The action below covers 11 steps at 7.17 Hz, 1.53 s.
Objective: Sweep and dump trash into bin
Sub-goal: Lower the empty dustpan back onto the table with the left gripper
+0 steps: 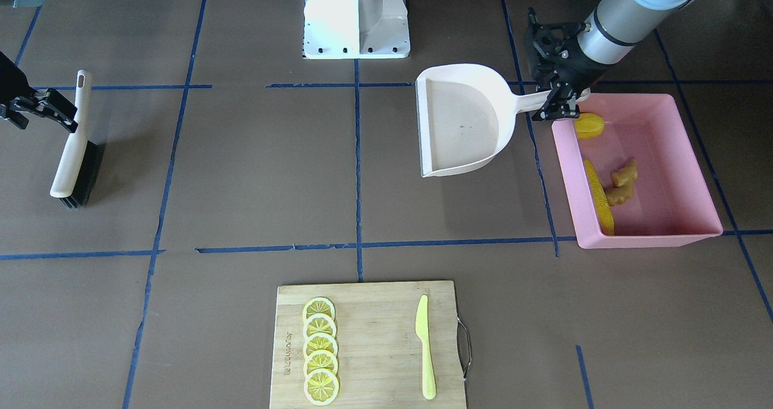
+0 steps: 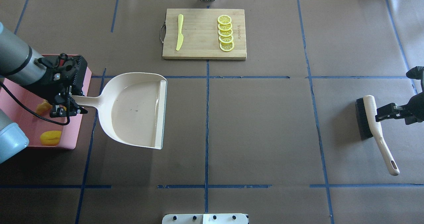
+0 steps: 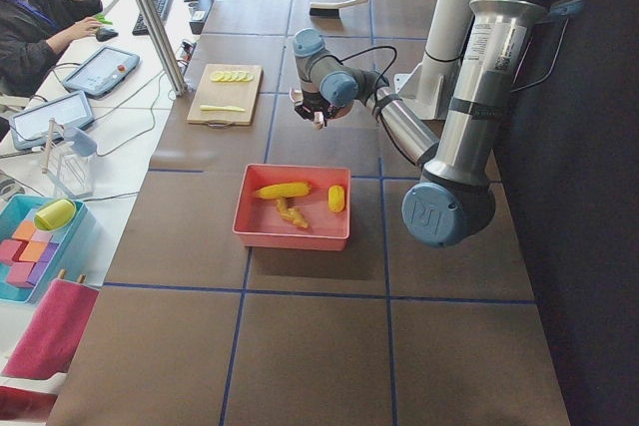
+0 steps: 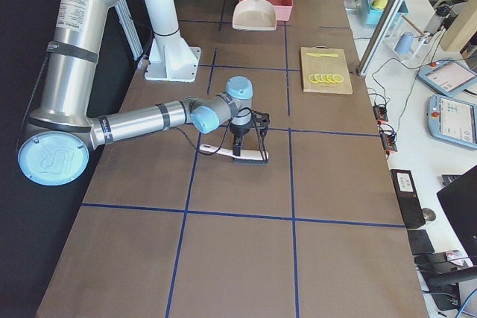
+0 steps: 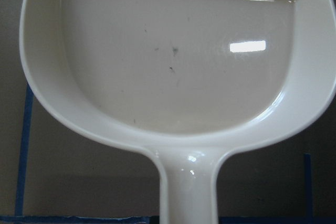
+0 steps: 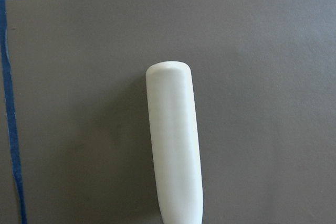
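all three toy foods, the long yellow corn cob (image 1: 599, 196), knobbly tan ginger root (image 1: 623, 182) and lumpy yellow fruit (image 1: 589, 125), already lie in the big pink plastic tub (image 1: 688, 155) at the table's left end, so only putting tools down looks left; the left gripper (image 1: 558, 102) is clamped on the empty beige dustpan (image 1: 462, 122)'s handle, the right gripper (image 1: 60, 118) open above the white-handled black-bristled brush (image 1: 75, 155).

a burned-in brand mark along one short edge of the bamboo cutting board (image 1: 368, 344) beside the lemon slices (image 1: 319, 350), too small for us to read, the round "UR" logo on the near arm's joint cap (image 3: 435, 214), no other text we can read
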Tool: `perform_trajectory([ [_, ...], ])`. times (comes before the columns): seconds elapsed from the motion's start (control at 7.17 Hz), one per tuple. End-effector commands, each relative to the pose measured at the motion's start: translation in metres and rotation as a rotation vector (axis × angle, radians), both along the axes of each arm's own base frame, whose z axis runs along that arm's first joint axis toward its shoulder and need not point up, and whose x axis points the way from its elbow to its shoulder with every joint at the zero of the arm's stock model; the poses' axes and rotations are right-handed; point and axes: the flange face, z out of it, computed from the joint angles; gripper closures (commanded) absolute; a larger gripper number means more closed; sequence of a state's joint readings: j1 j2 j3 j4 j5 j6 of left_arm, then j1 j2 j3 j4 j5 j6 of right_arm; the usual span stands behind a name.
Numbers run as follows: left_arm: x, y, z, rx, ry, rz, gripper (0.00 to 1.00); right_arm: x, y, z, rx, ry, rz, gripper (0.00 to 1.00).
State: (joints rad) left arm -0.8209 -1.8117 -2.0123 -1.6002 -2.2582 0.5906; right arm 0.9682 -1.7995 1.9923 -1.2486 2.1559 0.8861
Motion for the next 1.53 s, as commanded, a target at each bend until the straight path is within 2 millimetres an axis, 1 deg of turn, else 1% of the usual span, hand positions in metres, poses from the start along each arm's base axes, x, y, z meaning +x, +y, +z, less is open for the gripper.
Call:
perform_trajectory([
  [0.0, 0.044, -0.01, 0.012, 0.005, 0.009, -0.001, 0.95, -0.001, -0.002, -0.001, -0.006, 0.0, 0.01, 0.0],
  [0.14, 0.069, -0.009, 0.017, 0.005, 0.008, -0.022, 0.95, -0.003, -0.004, -0.003, -0.003, -0.004, 0.012, 0.0],
  [0.28, 0.088, -0.012, 0.028, 0.007, 0.016, -0.016, 0.95, -0.004, -0.006, -0.003, -0.001, -0.003, 0.013, 0.0],
  [0.42, 0.095, -0.018, 0.038, 0.011, 0.015, -0.019, 0.95, -0.004, -0.006, -0.004, 0.0, -0.004, 0.013, 0.0],
  [0.56, 0.103, -0.024, 0.035, 0.013, 0.017, -0.018, 0.95, -0.004, -0.006, -0.004, 0.0, -0.004, 0.013, 0.0],
  [0.7, 0.111, -0.022, 0.03, 0.015, 0.022, -0.008, 0.94, -0.004, -0.006, -0.004, -0.001, -0.004, 0.014, 0.0],
  [0.84, 0.112, -0.022, 0.031, 0.013, 0.02, -0.006, 0.92, -0.004, -0.006, -0.004, -0.002, -0.004, 0.015, 0.0],
  [0.98, 0.115, -0.02, 0.032, 0.012, 0.018, -0.002, 0.83, -0.004, -0.006, -0.004, -0.002, -0.004, 0.015, 0.01],
  [1.12, 0.116, -0.021, 0.028, 0.016, 0.024, -0.001, 0.6, -0.004, -0.005, -0.005, -0.008, -0.007, 0.021, 0.01],
  [1.26, 0.117, -0.021, 0.024, 0.02, 0.029, -0.001, 0.3, -0.004, -0.005, -0.006, -0.013, -0.008, 0.028, 0.01],
  [1.4, 0.117, -0.021, 0.028, 0.005, 0.016, -0.003, 0.01, -0.004, -0.005, -0.006, -0.014, -0.009, 0.027, 0.01],
])
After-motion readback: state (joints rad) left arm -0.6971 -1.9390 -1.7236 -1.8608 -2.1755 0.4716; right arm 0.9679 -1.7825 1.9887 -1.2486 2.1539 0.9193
